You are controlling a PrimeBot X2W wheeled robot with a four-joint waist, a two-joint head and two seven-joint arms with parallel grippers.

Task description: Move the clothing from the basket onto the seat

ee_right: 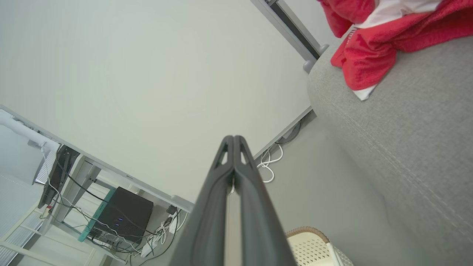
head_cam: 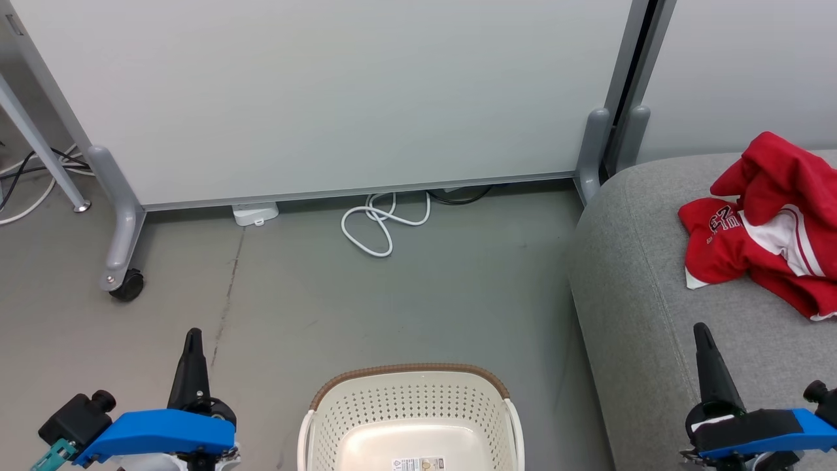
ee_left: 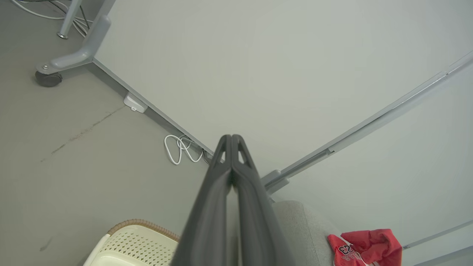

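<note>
The red clothing (head_cam: 765, 226) with white trim and printed letters lies bunched on the grey seat (head_cam: 647, 294) at the right; it also shows as clothing (ee_left: 366, 248) and clothing (ee_right: 373, 40) in the wrist views. The cream basket (head_cam: 410, 418) with a brown rim stands on the floor at the bottom centre, its inside bare. My left gripper (head_cam: 193, 335) is shut and holds nothing, left of the basket. My right gripper (head_cam: 701, 329) is shut and holds nothing, over the seat's front part, below the clothing. The fingers (ee_left: 232, 173) and fingers (ee_right: 233, 166) press together.
A white partition panel on wheeled grey feet (head_cam: 121, 261) closes off the back. A coiled white cable (head_cam: 382, 226) and a white power block (head_cam: 255, 213) lie at its base. Grey floor lies between panel and basket. A desk with a dark box (ee_right: 122, 216) stands beyond.
</note>
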